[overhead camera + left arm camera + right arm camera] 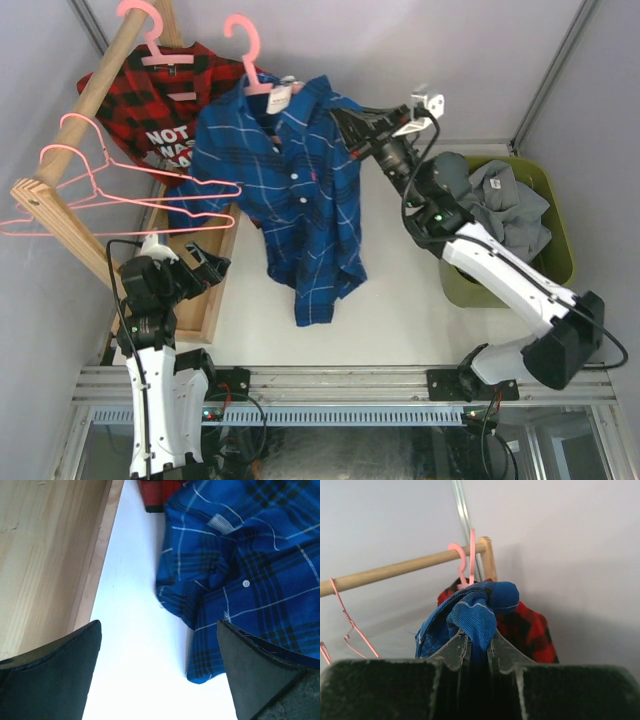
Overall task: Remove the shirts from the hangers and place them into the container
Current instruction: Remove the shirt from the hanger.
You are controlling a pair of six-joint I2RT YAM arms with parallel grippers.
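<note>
Right wrist view settles the grip: the right end effector [477,647] is pinched nearly closed on a bunched fold of the blue plaid shirt [480,610], and the cloth bulges out above its fingertips. In the top external view that fold looks like the shirt's shoulder, just beside the collar. The collar sits on a pink hanger [250,62] held clear of the wooden rail [110,85], and the rest of the shirt drapes down across the worktop [400,300].

The step in hand, as I judge it, is carrying the shirt, still on its hanger, away from the rail and down to the worktop. To do it well, the shirt and hanger should move together, away from the rail and down, not straight toward the container [555,235]. Once this shoulder slips free, the other side should come away with a lift. The grip is on a thick wad of cloth, so it should hold.

The left end effector [195,265] stands wide and holds nothing, low beside the wooden base board [45,555]. The shirt's lower edge lies on the worktop close to one of its fingers, and I cannot tell whether they touch. The grey shirt [510,205] already lies in the container, well to the right of the gripped shoulder. The red-black shirt [160,90] hangs on the rail behind.
</note>
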